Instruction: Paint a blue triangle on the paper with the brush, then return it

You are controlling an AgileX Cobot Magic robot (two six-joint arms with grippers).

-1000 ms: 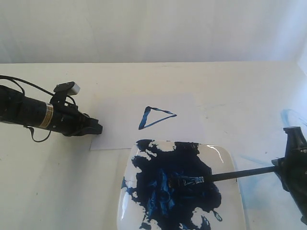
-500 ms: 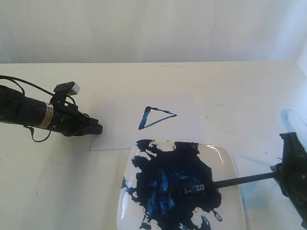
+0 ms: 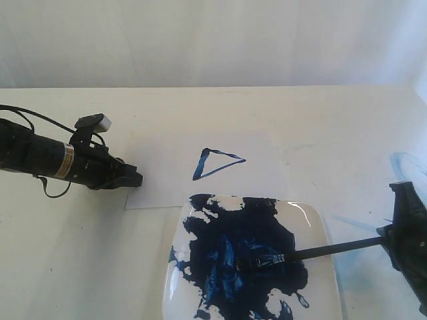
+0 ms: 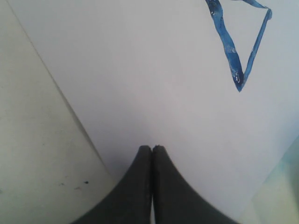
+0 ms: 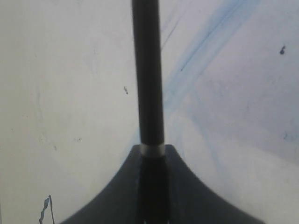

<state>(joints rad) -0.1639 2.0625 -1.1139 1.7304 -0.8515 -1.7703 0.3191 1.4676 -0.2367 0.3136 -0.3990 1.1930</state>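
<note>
Gripping the brush (image 3: 333, 249) by its handle end, the right gripper (image 3: 393, 237) rests the bristles in paint on the plate (image 3: 313, 212), likely returning it. The left gripper (image 3: 135, 180), jaws closed and empty, seems to pin the paper (image 3: 160, 167) near the finished blue triangle (image 3: 217, 164).

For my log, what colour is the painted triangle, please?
The triangle is blue, clearest in the left wrist view.

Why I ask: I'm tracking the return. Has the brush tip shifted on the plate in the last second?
Yes. The brush tip lies slightly closer to the plate's near edge, lower in the exterior view.
</note>
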